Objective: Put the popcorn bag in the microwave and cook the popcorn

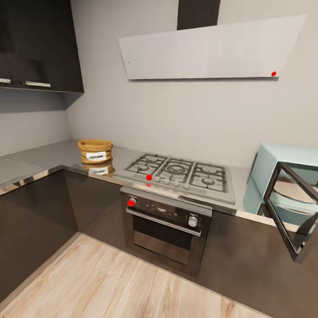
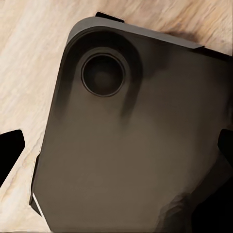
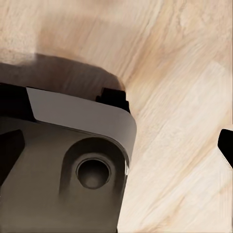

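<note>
The wood floor (image 1: 127,286) lies nearest you, with the dark cabinets (image 1: 33,209) and the oven (image 1: 168,223) behind it. Both wrist views look down at this floor past the robot's own dark base (image 2: 131,145).

Gripper state: each wrist view shows only dark finger edges at the frame borders, left fingertips (image 2: 9,150) and right fingertips (image 3: 227,143). They appear spread with nothing between them, but you cannot tell the exact opening from these pictures.

Step in hand, as judged: approach the bag. Neither arm is raised toward the counter yet.

1. Drive toward the corner of the countertop (image 1: 40,157), left of the hob (image 1: 179,171).
2. Stop close enough that 1 arm reaches the bag without stretching over the burners.
3. Lift the arm above the counter edge before moving it forward.
4. Grip the bag by its body, not the soft rim, which would likely fold.

The bag (image 1: 95,151) stands upright on the countertop, just left of the hob and near the front edge. It is a squat tan sack with a rolled rim and a white POPCORN label facing you. Its reflection shows in the steel below.

The microwave (image 1: 286,177) sits at the far right, door (image 1: 295,209) already swung open.
</note>
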You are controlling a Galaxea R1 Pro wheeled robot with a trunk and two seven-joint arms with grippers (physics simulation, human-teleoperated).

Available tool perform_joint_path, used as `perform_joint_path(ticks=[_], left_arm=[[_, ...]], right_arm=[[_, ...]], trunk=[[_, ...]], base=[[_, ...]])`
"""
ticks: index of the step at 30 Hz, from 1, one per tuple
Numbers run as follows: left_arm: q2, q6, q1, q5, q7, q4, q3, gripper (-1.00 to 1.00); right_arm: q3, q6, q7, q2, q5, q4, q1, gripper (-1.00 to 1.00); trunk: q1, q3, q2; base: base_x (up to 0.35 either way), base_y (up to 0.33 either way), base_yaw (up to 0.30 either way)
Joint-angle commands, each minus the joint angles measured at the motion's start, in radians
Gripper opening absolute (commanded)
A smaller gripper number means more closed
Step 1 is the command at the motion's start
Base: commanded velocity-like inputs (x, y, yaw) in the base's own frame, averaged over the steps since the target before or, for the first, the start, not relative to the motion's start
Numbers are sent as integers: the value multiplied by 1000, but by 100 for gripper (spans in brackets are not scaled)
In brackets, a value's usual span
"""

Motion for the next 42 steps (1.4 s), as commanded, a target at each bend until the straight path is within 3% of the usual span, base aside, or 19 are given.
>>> perform_joint_path(ticks=[1, 4, 8, 13, 25, 30, 33, 42], left_arm=[[0, -1, 0, 13, 2, -1, 1, 100], [-1, -1, 0, 37, 2, -1, 0, 100], [-1, -1, 0, 42, 8, -1, 0, 100], [-3, -2, 1, 44, 94, -2, 0, 100], [1, -2, 1, 42, 91, -3, -2, 100], [1, -1, 0, 42, 89, -3, -3, 100], [1, -2, 1, 41, 88, -4, -5, 100], [2, -2, 1, 36, 77, -4, -10, 100]], right_arm=[[-8, 2, 2, 0, 9, 1, -1, 100], [-8, 2, 2, 0, 10, 1, -1, 100], [-8, 2, 2, 0, 10, 1, -1, 100], [-8, 2, 2, 0, 10, 1, -1, 100], [-5, 3, 2, 12, 15, 2, -1, 100], [-4, -7, 2, 17, 87, 3, 11, 100], [-4, -32, 2, 34, 120, 2, 20, 100], [-4, -42, 2, 40, 128, 2, 31, 100]], trunk=[[0, -1, 0], [0, -1, 0], [0, -1, 0], [0, -1, 0], [0, -1, 0], [0, -1, 0], [0, -1, 0], [0, -1, 0]], base=[[0, 0, 274], [0, 0, 273], [0, 0, 274], [0, 0, 273], [0, 0, 274], [0, 0, 276], [0, 0, 277], [0, 0, 272]])
